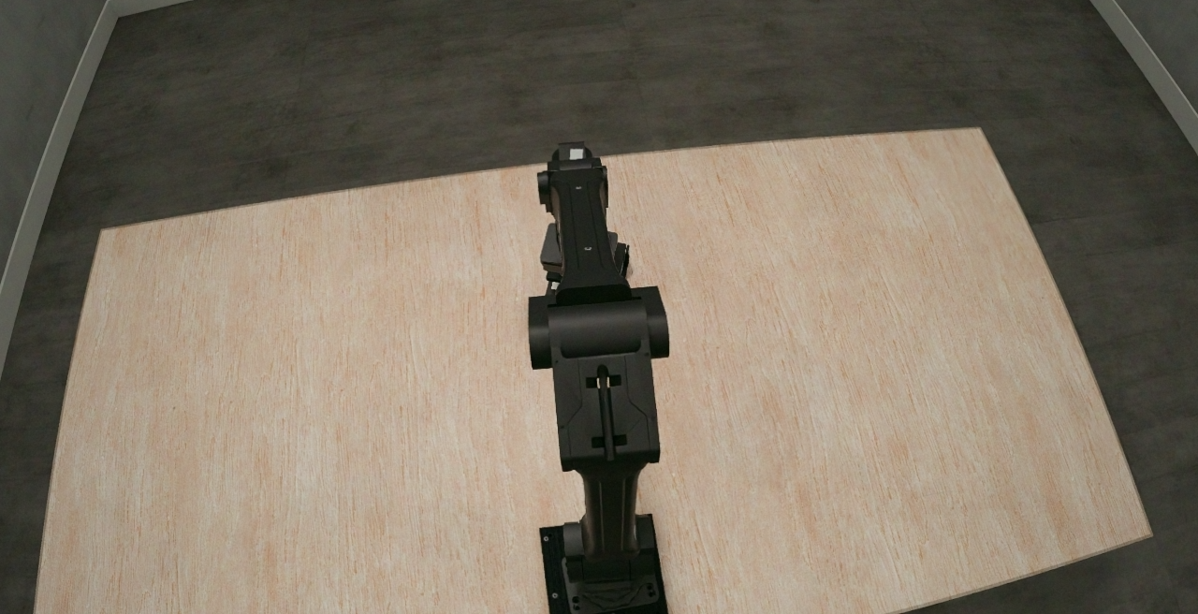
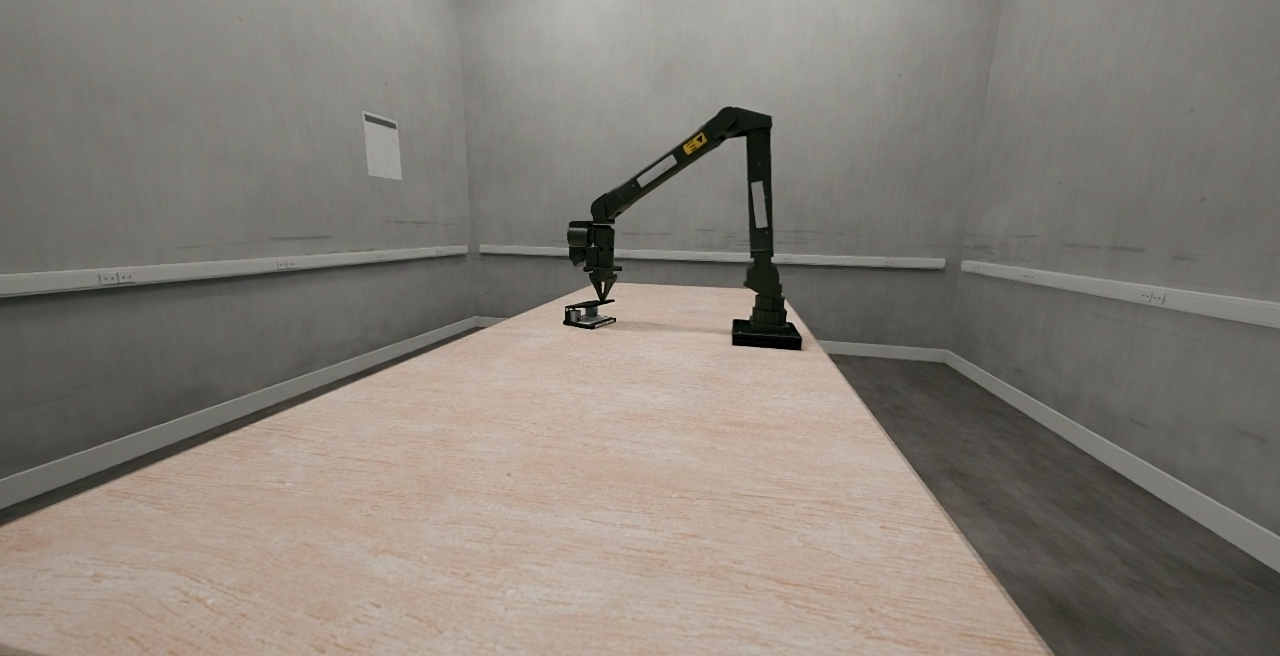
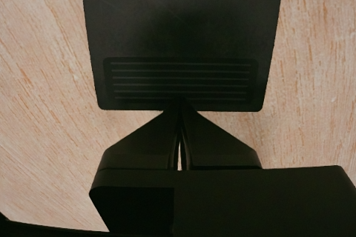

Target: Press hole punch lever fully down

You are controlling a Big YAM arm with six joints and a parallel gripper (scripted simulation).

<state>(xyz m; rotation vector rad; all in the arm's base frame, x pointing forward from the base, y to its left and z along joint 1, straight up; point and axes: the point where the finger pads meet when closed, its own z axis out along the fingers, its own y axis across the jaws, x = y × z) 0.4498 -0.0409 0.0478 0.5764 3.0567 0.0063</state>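
Note:
The black hole punch [image 2: 589, 316] [image 3: 180, 20] stands upright on the wooden table [image 2: 572, 473], near its far left edge. In the wrist view its wide black lever fills the upper frame, with a ribbed pad [image 3: 180, 80] at the near end. In the top view the arm hides most of the punch. My gripper [image 3: 179, 105] [image 2: 604, 296] is shut, fingers pressed together, pointing straight down with the tips at the lever's near edge by the ribbed pad. No paper shows in any view.
The arm's base [image 2: 766, 334] [image 1: 603, 568] is bolted near the table's edge. The table [image 1: 251, 358] is otherwise bare wood. Grey walls and a dark floor [image 2: 1074, 518] surround it.

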